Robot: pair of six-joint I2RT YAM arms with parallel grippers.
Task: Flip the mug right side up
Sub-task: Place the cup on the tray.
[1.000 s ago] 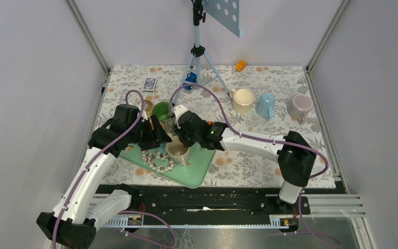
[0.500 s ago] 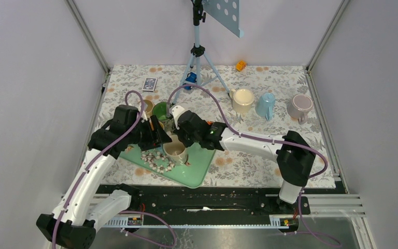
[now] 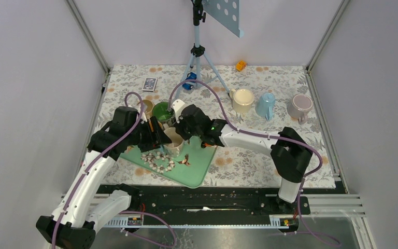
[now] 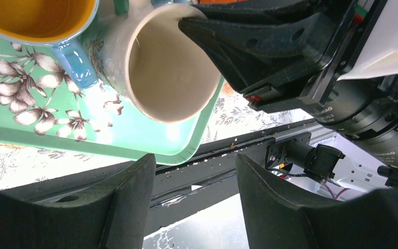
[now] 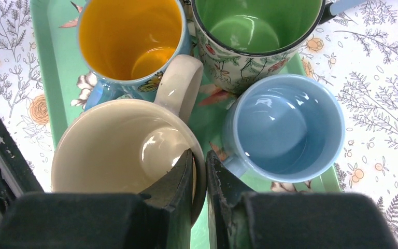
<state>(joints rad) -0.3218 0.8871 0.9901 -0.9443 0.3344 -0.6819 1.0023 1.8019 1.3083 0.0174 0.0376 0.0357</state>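
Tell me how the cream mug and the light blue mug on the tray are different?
The cream mug is cream; the light blue mug is pale blue. The right gripper pinches the cream mug's rim; no gripper holds the light blue mug. Both stand mouth up, empty, on the green tray.

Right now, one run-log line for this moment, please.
right tool: shut on cream mug rim | left tool: open, holding nothing | cream mug: on green tray, mouth up

Floral table [image 3: 269, 83], green tray [image 3: 197, 168], pink mug [image 3: 300, 107]
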